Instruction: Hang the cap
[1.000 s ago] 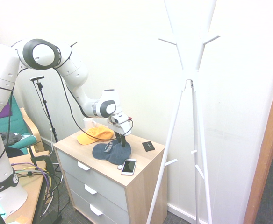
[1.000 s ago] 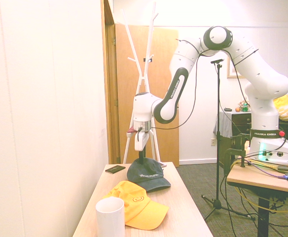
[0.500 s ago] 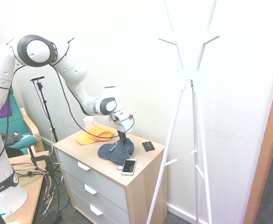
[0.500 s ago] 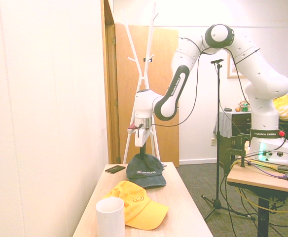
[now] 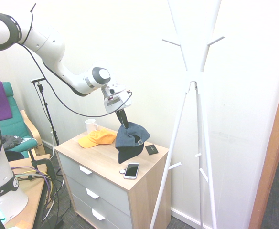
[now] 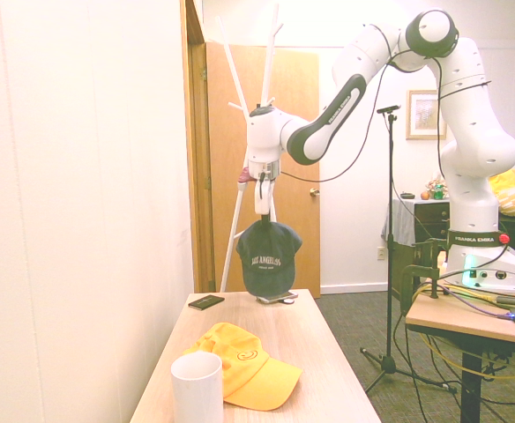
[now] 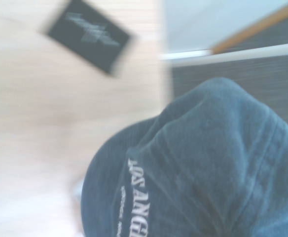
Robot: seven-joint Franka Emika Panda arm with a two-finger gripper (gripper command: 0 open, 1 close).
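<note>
The navy cap hangs in the air above the wooden dresser, pinched at the top of its crown by my gripper, which is shut on it. From the other side the cap shows white lettering on its front and dangles under the gripper. The wrist view is filled by the cap with its lettering. The white coat stand rises to the right of the dresser, its pegs well above the cap.
An orange-yellow cap and a white mug sit on the dresser's left part. A phone lies near the front edge, a small black card by the wall. A wooden door stands behind the stand.
The gripper has risen from the dresser top and lifted the navy cap with it; the cap now hangs free instead of lying on the wood.
</note>
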